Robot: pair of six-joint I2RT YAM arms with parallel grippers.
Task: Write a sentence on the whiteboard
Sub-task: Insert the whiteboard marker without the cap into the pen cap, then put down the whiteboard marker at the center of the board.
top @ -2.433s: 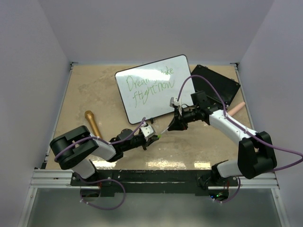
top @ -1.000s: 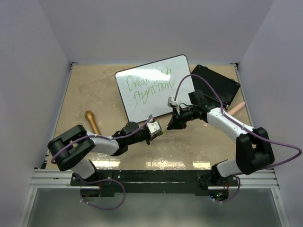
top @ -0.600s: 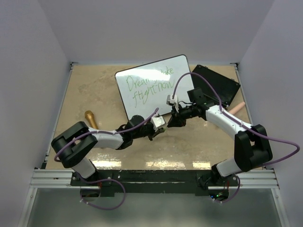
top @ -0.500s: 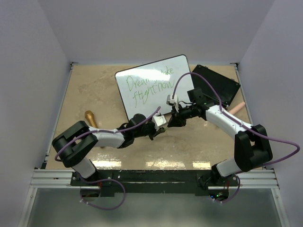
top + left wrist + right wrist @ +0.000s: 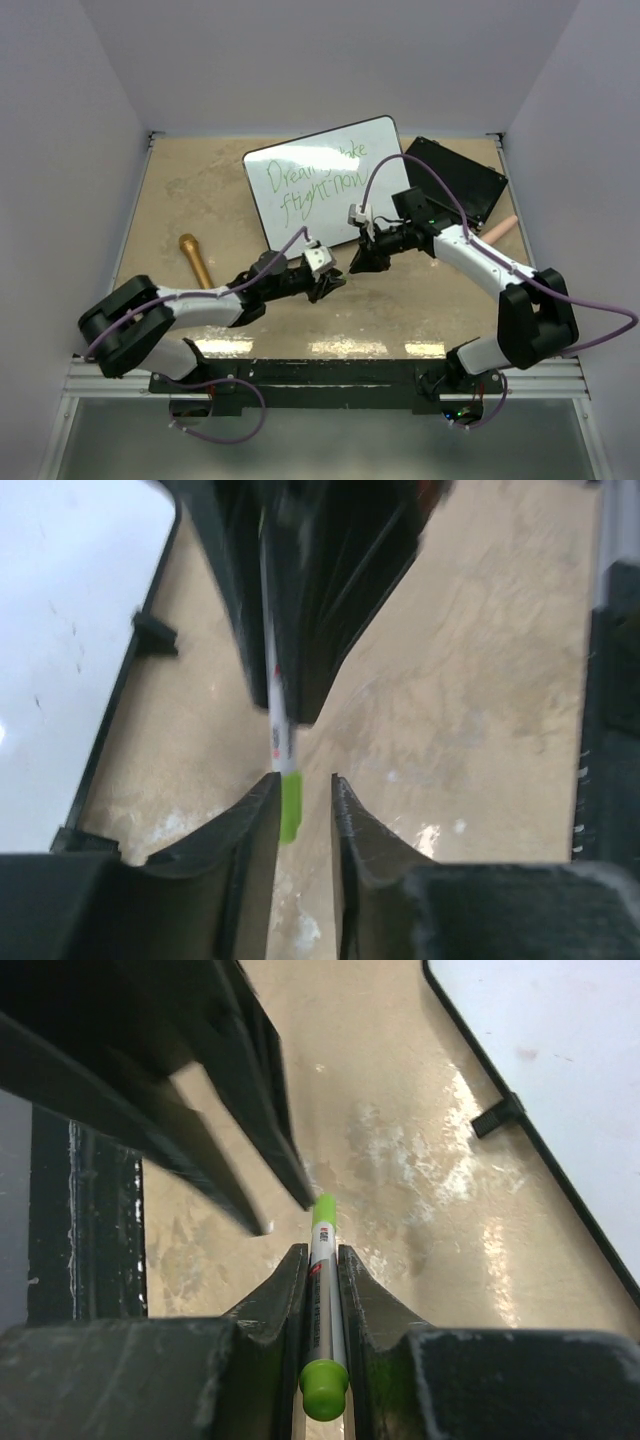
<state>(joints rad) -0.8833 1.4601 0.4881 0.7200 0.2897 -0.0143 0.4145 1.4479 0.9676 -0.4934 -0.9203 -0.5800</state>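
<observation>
Marker (image 5: 322, 1300) is clamped in the right tool (image 5: 320, 1252) for capping — its green cap (image 5: 290, 810) stands ungripped between the slightly parted left tool (image 5: 303, 780).

The whiteboard (image 5: 320, 190) is glossy and smooth. The table (image 5: 200, 190) under it looks like mottled stone with a sheen. The marker (image 5: 323, 1300) is smooth plastic.

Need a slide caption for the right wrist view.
Right gripper grips the green marker, left gripper open near its tip.
</observation>
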